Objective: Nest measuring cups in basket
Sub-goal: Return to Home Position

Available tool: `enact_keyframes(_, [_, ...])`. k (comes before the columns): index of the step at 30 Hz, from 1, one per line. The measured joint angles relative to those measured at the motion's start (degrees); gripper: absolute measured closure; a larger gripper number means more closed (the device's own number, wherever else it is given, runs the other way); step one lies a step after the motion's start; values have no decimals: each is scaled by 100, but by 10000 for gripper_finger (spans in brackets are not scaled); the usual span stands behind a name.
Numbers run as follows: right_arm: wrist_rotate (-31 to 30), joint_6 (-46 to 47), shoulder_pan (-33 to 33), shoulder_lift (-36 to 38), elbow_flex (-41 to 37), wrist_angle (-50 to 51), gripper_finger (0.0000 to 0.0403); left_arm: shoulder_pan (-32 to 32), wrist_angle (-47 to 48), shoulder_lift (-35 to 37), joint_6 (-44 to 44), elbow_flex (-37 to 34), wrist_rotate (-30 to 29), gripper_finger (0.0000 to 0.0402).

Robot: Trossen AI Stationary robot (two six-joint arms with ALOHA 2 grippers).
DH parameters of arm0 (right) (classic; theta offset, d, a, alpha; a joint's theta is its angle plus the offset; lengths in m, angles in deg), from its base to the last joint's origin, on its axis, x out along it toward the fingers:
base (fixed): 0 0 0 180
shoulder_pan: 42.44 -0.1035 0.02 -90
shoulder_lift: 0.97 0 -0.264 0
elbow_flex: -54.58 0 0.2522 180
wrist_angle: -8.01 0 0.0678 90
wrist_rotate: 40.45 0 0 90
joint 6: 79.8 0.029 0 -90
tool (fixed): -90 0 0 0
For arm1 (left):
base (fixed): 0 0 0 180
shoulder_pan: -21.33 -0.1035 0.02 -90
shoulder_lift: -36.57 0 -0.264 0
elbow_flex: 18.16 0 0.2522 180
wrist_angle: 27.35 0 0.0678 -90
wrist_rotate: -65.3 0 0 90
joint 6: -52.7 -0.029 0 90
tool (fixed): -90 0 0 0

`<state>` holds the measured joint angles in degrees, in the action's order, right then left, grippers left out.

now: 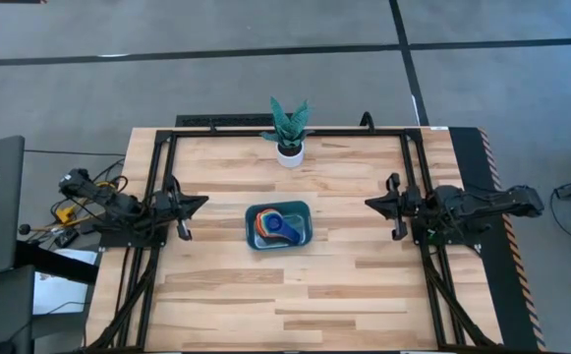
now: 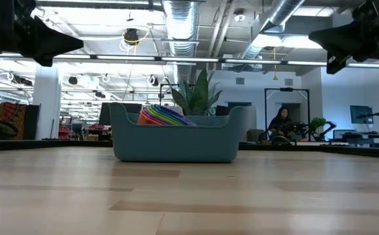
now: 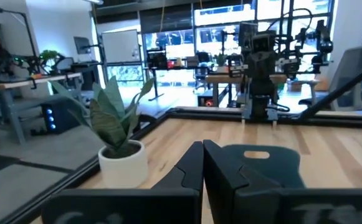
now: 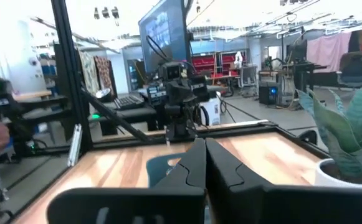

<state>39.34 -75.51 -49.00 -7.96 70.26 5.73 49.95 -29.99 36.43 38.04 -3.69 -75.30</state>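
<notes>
A small teal rounded-rectangular plastic basket [image 1: 253, 236] is sitting near the middle of the pale wooden tabletop [image 1: 295, 295]. Inside it, the nested stack of small round plastic measuring cups [image 1: 277, 227] is lying with a blue cup on top and red, orange and yellow rims showing around it. In the low view the cups' coloured rims are rising just above the basket's wall.

The left pincer [image 1: 199, 203] is hovering near the tabletop's left edge, pointing toward the basket and well apart from it. Its fingers [image 3: 192, 167] are pressing together, gripping nothing.

The right pincer [image 1: 373, 204] is mirroring it near the right edge, also well apart from the basket, its fingers [image 4: 196, 163] closed on nothing.

A white pot holding a green spiky plant [image 1: 289, 147] is standing by the far edge, beyond the basket.
</notes>
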Motion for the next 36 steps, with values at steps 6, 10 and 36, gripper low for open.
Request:
enact_keyframes(6, [-4, 20, 47, 467, -143, 412, 382, -76, 196, -2, -6, -11, -16, 401])
enact_keyframes(10, [-8, -10, 178, 494, -145, 552, 384, -433, 803, -7, 488, -13, 89, 401])
enact_keyframes(36, [-27, -583, 448, 482, -157, 1242, 355, -3133, 1241, -98, 617, -28, 3506, 401])
